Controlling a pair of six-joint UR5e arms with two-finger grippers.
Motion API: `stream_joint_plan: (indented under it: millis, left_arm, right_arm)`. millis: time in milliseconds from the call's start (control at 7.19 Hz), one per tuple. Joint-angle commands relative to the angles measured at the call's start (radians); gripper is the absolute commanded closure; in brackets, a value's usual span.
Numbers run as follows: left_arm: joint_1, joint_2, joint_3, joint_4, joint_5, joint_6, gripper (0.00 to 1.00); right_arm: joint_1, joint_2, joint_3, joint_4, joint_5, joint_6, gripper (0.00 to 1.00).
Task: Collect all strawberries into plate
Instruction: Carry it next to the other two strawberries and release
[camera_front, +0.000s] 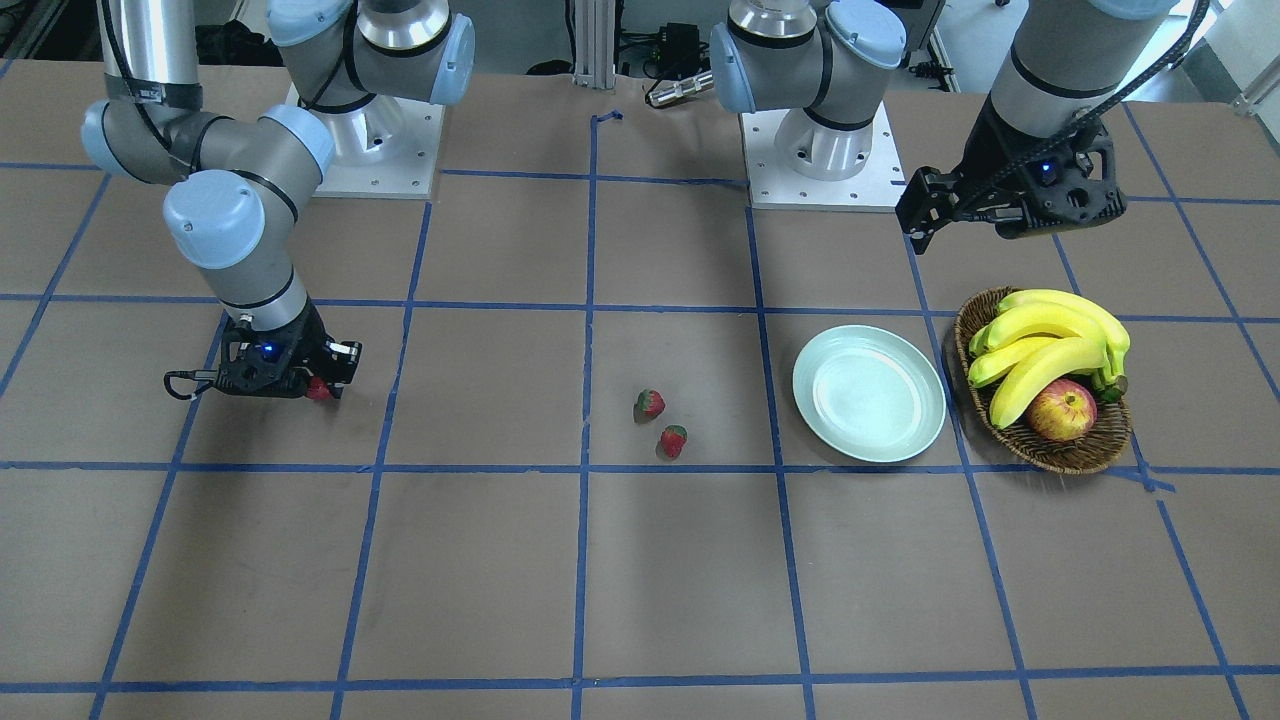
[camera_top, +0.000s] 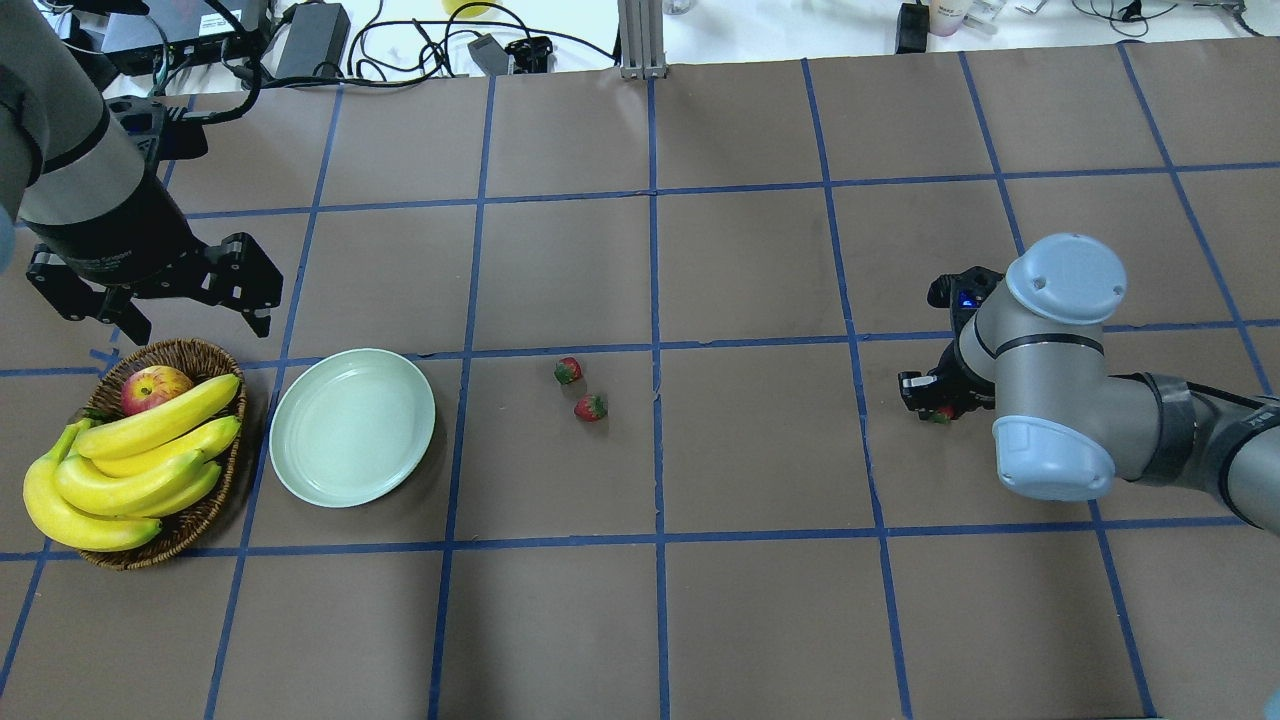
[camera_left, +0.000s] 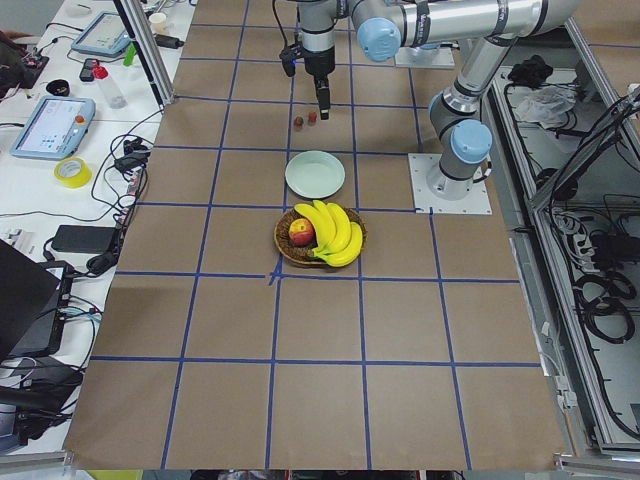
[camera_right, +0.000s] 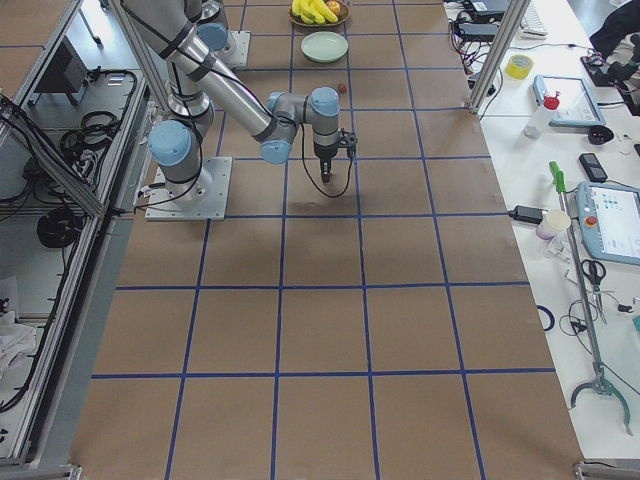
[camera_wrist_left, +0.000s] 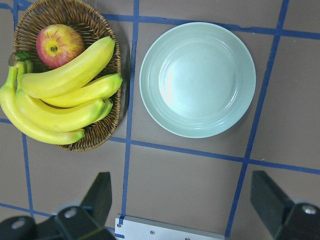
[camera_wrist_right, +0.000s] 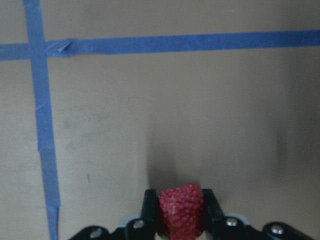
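Note:
Two strawberries (camera_top: 568, 371) (camera_top: 590, 407) lie side by side on the table's middle, also seen as strawberries (camera_front: 649, 404) (camera_front: 673, 441) from the front. A third strawberry (camera_wrist_right: 181, 210) sits clamped between the fingers of my right gripper (camera_wrist_right: 181, 220), which is shut on it low over the table at the right (camera_top: 938, 412). The pale green plate (camera_top: 352, 426) lies empty left of the loose pair. My left gripper (camera_top: 190, 305) hovers open above the plate's far-left side; its fingers (camera_wrist_left: 100, 192) frame the plate (camera_wrist_left: 197, 79) in the wrist view.
A wicker basket (camera_top: 190, 520) with bananas (camera_top: 130, 470) and an apple (camera_top: 153, 388) stands directly left of the plate. Blue tape lines cross the brown table. Cables and boxes lie beyond the far edge.

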Motion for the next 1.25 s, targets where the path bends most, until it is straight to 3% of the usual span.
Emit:
stream_joint_plan:
  millis: [0,139,417,556,835,974,1113]
  left_arm:
    - [0.010,-0.008,0.003,0.006,-0.004,0.009,0.00]
    - [0.010,-0.014,-0.004,0.009,-0.007,0.012,0.00]
    - [0.010,-0.017,-0.001,0.020,-0.008,0.009,0.00]
    - [0.010,-0.020,-0.003,0.056,-0.007,0.009,0.00]
    - [0.008,-0.022,-0.004,0.063,-0.004,0.009,0.00]
    - [0.010,-0.025,-0.003,0.064,-0.007,0.009,0.00]
    - [0.010,-0.027,-0.004,0.066,-0.011,0.009,0.00]
  right_arm:
    - [0.191,0.000,-0.135,0.087,0.108,0.126,0.95]
    - [0.316,0.026,-0.238,0.168,0.117,0.329,0.95]
    - [0.502,0.178,-0.372,0.105,0.126,0.650,0.94]
    - [0.560,0.233,-0.420,0.097,0.136,0.733,0.91]
    - [0.587,0.260,-0.422,0.089,0.150,0.765,0.87]
    - [0.588,0.263,-0.420,0.092,0.219,0.776,0.69]
    - [0.588,0.266,-0.420,0.095,0.219,0.777,0.47]
